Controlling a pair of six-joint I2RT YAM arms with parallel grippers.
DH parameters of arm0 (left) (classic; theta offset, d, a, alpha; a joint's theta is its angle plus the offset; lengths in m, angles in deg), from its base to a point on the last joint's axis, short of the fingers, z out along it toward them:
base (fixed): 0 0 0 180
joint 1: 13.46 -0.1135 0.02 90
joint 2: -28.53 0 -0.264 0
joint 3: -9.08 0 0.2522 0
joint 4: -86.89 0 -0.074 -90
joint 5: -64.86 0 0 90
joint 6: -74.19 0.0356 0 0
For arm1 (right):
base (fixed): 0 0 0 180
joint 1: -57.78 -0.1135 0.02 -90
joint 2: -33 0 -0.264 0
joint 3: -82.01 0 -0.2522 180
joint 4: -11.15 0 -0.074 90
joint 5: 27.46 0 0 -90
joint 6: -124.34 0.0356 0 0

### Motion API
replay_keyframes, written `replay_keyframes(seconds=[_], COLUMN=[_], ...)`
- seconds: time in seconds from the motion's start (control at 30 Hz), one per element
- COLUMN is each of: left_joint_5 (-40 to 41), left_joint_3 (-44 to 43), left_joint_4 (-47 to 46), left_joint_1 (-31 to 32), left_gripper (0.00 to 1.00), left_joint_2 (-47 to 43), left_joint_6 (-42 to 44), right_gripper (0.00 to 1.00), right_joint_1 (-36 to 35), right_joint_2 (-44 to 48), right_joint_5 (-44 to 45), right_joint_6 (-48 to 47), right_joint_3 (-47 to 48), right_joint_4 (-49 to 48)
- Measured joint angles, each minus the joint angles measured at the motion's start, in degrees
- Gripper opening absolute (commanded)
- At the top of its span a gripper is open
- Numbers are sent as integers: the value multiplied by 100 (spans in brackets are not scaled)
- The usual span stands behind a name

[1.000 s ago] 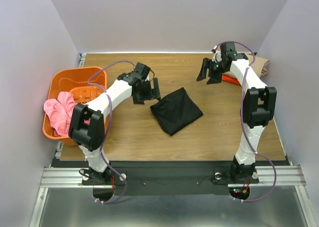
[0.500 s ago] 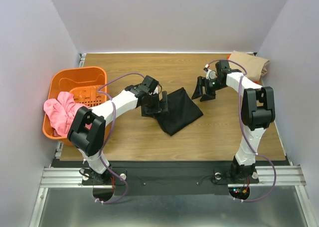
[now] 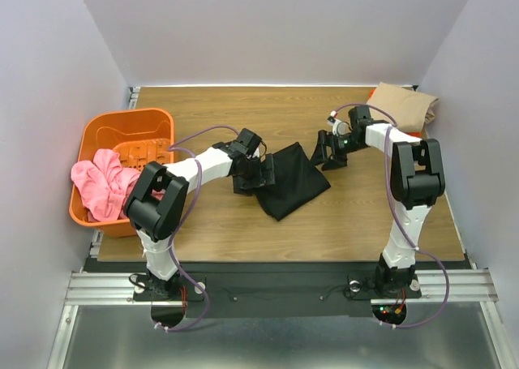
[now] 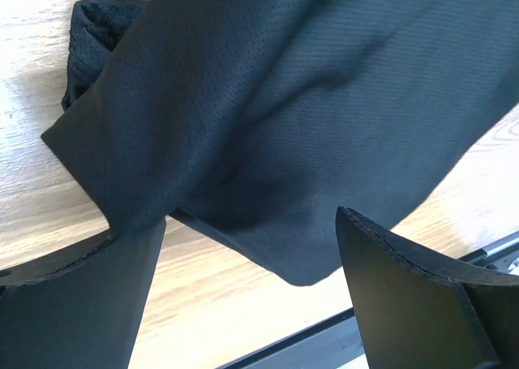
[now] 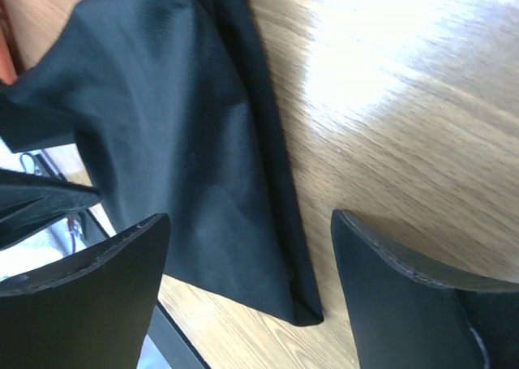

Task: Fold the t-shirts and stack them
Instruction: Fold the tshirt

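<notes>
Big shift in the last second: swung the right gripper (image 3: pixel 331 152) away from the far-right corner over to the upper right corner of the black t-shirt (image 3: pixel 290 178), and slid the left gripper (image 3: pixel 258 173) in against its left edge. Both spread wide, gripping nothing yet, with black cloth just ahead of the fingers in each wrist view. Already folded small and lying mid table (image 3: pixel 211 231), squarely between the two. Looks like lining up a two-sided pickup to carry it onto the tan t-shirt (image 3: pixel 405 104) parked far right. Nothing pinched so far, so still a grab to go.
</notes>
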Motion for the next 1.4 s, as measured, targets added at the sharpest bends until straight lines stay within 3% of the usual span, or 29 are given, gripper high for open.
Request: replay_keyframes(seconds=[0.37, 0.9, 1.0, 1.1, 1.2, 1.3, 1.33, 1.4], left_joint_5=[-90, -326, -356, -356, -393, -411, -411, -409], left_joint_3=[-2, -9, -13, -15, -17, -17, -15, -13], left_joint_4=[-354, -750, -798, -796, -885, -951, -964, -977], left_joint_1=[-20, -13, -11, -15, 4, 31, 35, 42], left_gripper=[98, 98, 98, 98, 98, 98, 98, 98], left_joint_2=[267, 354, 376, 380, 387, 391, 391, 391], left_joint_6=[4, 2, -2, -24, -22, -24, -24, -35], right_gripper=[92, 89, 79, 57, 47, 26, 12, 1], right_joint_1=[-116, -1226, -1357, -1445, -1550, -1700, -1759, -1818], right_joint_2=[-63, -63, -63, -66, -87, -133, -140, -146], right_joint_5=[-400, -470, -354, -133, 162, 358, 448, 542], right_joint_6=[4, 28, 57, 129, 271, 422, 557, 621], right_joint_3=[-101, -249, -249, -267, -299, -361, -402, -437], right_joint_4=[-345, -595, -610, -575, -623, -723, -769, -824])
